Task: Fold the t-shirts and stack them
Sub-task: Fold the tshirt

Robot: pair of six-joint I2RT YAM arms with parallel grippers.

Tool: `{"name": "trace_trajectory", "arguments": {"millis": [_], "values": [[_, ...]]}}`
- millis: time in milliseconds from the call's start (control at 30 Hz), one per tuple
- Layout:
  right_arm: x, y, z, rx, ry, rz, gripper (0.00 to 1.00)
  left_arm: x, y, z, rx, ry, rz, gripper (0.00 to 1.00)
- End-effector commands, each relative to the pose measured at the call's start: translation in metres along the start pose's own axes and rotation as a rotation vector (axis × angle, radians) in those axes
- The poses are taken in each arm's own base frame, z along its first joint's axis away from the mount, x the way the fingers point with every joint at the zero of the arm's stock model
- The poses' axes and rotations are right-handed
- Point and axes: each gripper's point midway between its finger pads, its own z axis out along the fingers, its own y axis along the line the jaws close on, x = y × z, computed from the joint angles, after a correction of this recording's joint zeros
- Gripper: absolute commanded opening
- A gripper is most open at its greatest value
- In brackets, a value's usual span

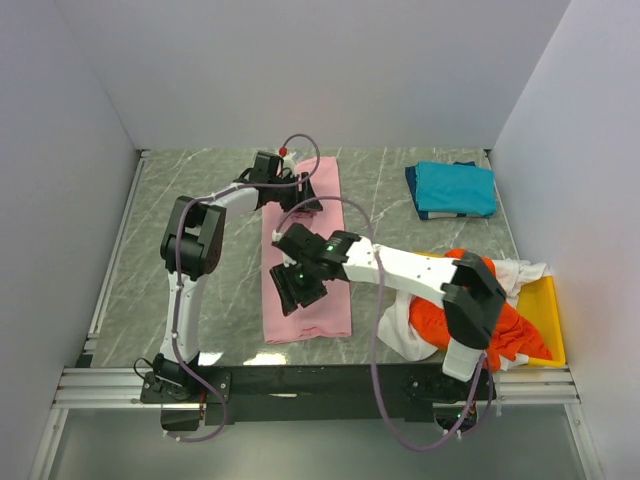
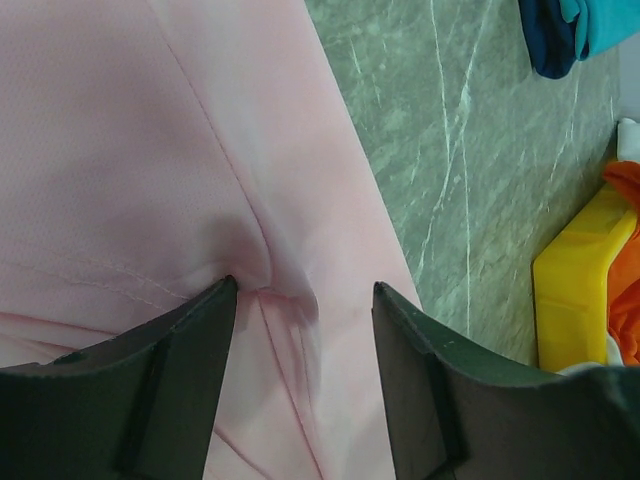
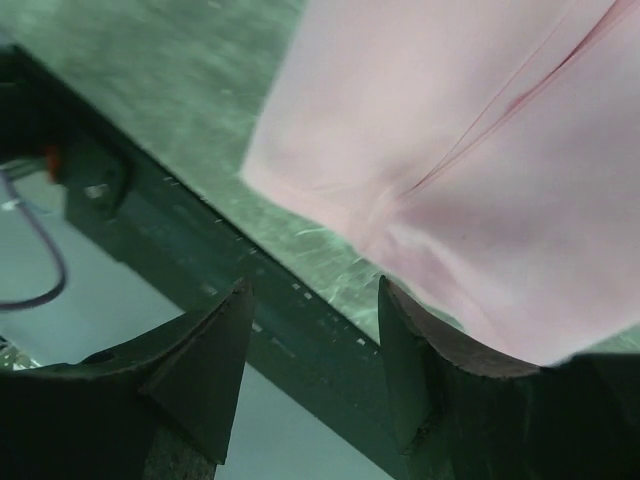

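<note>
Pink t-shirt, place: the light pink t-shirt (image 1: 308,322) lies flat in the middle of the grey marble-pattern table (image 1: 135,260), folded into a narrow strip.
Pink t-shirt, long axis: it runs from the upper centre of the top view down to the lower centre, almost vertical in the frame. I cannot tell which end is the collar.
Left gripper: the left gripper (image 2: 305,292) is at the upper end of the strip. Its jaws stand apart, tips down at the cloth with a small pucker between them, and nothing is pinched.
Right gripper: the right gripper (image 3: 312,300) is over the lower half of the strip, jaws apart and empty. In its wrist view the lower corner of the strip lies beyond the fingertips, near the table edge.
Other shirts: the teal-blue t-shirt (image 1: 455,188) lies folded at the upper right. The orange-red t-shirt (image 1: 428,320) and the white t-shirt (image 1: 522,270) are heaped in and over the yellow tray (image 1: 550,310) at the lower right.
Risk, layers: if a jaw catches only the top layer, the side folds could open when lifted.
Risk, skew: if the two ends are lifted unevenly, the strip could twist and the next fold would come out crooked.
Risk, edge: dragging toward the bottom of the frame could pull the lower end over the table edge.
</note>
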Motion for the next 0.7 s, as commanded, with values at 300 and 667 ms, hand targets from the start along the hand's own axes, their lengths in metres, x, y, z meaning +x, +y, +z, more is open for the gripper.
{"name": "trace_trajectory", "arguments": {"millis": [300, 667], "values": [[0.03, -0.09, -0.04, 0.136, -0.069, 0.23, 0.6, -0.044, -0.065, -0.047, 0.046, -0.088, 0.077, 0.67], [0.05, -0.109, -0.013, 0.109, -0.071, 0.227, 0.6, -0.07, -0.118, -0.123, 0.006, -0.22, 0.113, 0.68]]}}
